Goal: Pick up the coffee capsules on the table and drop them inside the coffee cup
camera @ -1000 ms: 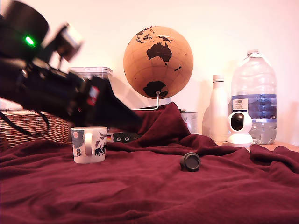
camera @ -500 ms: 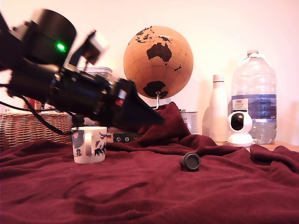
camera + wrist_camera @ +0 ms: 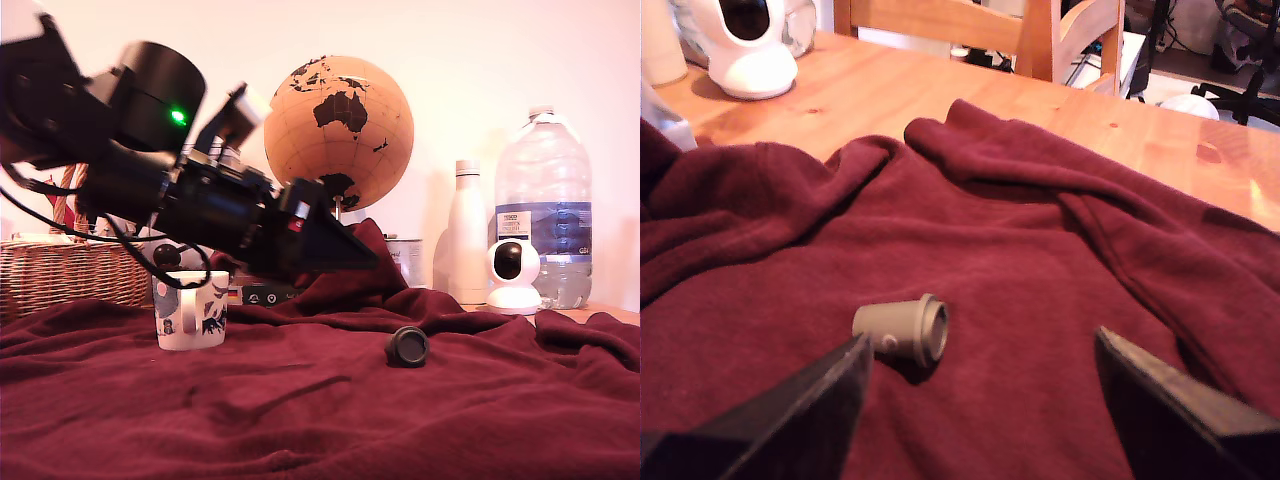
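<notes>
**Notably light pod, lying on its side**

Capsule (image 3: 903, 330) lies tipped on the red cloth (image 3: 1020, 400) covering the worktop, well apart from the cup (image 3: 191, 310). Hand (image 3: 980, 395) is spread wide, empty, still above and well short of it. Likely light, stiff, prone to rolling; pinch across the tapered body.

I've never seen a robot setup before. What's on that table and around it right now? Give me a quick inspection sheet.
Surface: wrinkled dark-red cloth over a wooden table.
Job's things: one capsule lying on its side on the cloth; mug upright at the exterior view's left.
Clutter: globe, white bottle, water jug, small white camera, wicker basket.
Grippers: gripper open, empty, short of the capsule.
Cables: black cables on the arm.
Surroundings: wooden chair behind the table.
</notes>
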Robot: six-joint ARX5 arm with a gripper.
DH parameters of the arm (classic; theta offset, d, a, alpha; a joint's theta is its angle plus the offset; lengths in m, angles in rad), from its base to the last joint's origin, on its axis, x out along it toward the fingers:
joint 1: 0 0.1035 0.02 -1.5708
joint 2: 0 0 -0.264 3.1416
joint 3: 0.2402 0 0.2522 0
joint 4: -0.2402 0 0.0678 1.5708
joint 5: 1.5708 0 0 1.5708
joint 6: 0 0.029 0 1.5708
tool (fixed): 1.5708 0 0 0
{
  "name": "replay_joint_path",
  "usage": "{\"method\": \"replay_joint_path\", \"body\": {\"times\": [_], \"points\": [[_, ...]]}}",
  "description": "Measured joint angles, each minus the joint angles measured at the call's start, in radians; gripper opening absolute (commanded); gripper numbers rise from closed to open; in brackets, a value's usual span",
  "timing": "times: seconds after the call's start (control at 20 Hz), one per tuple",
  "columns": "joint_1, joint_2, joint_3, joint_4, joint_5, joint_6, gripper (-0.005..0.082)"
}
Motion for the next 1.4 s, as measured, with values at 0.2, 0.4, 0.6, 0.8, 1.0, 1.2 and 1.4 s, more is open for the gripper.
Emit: {"method": "replay_joint_path", "body": {"times": [0.2, 0.4, 0.6, 0.8, 1.0, 1.2, 1.4], "points": [[-0.005, 0.044, 0.068, -0.032, 0.003, 0.000, 0.0641], [-0.010, 0.090, 0.123, -0.057, 0.003, 0.000, 0.0641], [-0.013, 0.121, 0.150, -0.071, 0.003, 0.000, 0.0641], [-0.013, 0.123, 0.168, -0.087, 0.003, 0.000, 0.0641], [-0.014, 0.135, 0.215, -0.117, 0.003, 0.000, 0.0641], [-0.014, 0.203, 0.269, -0.158, -0.001, 0.000, 0.0641], [-0.018, 0.238, 0.320, -0.214, 0.000, 0.000, 0.0641]]}}
